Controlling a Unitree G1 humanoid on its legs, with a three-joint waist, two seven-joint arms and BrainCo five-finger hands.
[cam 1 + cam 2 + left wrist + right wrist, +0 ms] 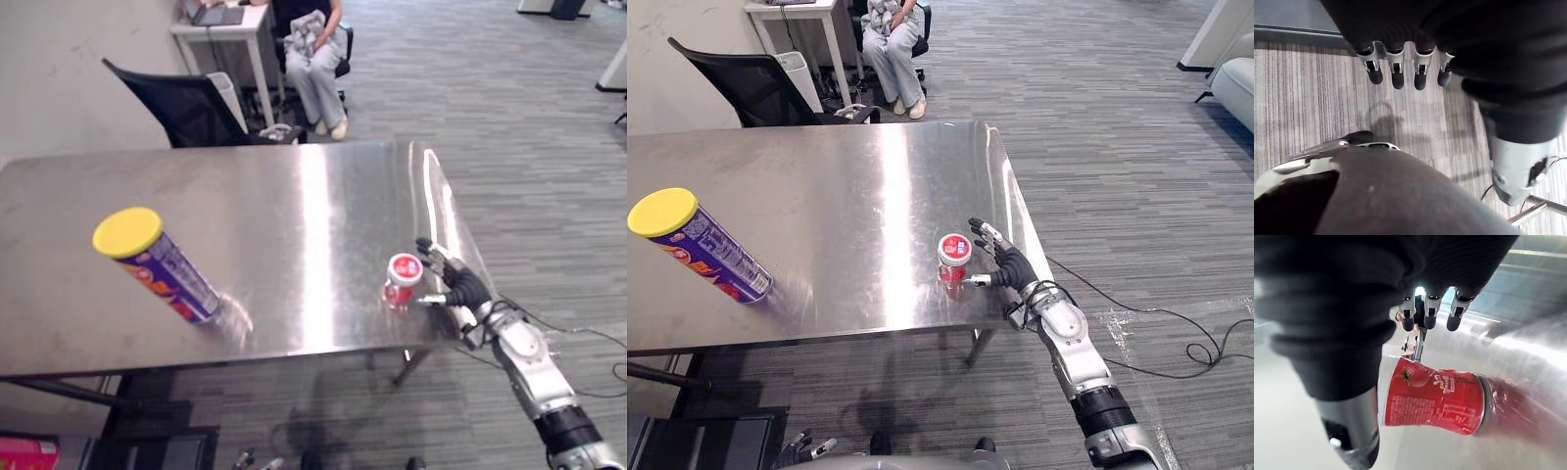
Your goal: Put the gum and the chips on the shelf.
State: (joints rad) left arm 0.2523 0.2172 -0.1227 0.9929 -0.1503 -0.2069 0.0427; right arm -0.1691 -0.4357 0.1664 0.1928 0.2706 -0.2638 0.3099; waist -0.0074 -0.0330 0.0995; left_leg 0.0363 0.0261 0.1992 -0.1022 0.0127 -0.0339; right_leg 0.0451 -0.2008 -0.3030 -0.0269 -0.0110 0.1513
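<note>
Gum tub (953, 257) stands near the front right corner of the table (843, 186). Your right hand (1014, 265) sits just beside it, with the tub between the thumb and the straight, spread fingers (1430, 313); contact is unclear. The chips can (700, 245) stands near the front left edge. Your left hand (1397, 73) hangs over the floor (1312, 98), fingers straight.

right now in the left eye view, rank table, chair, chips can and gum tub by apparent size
1. table
2. black chair and chips can: look about alike; the chair is farther and partly hidden, so unranked
3. gum tub
</note>
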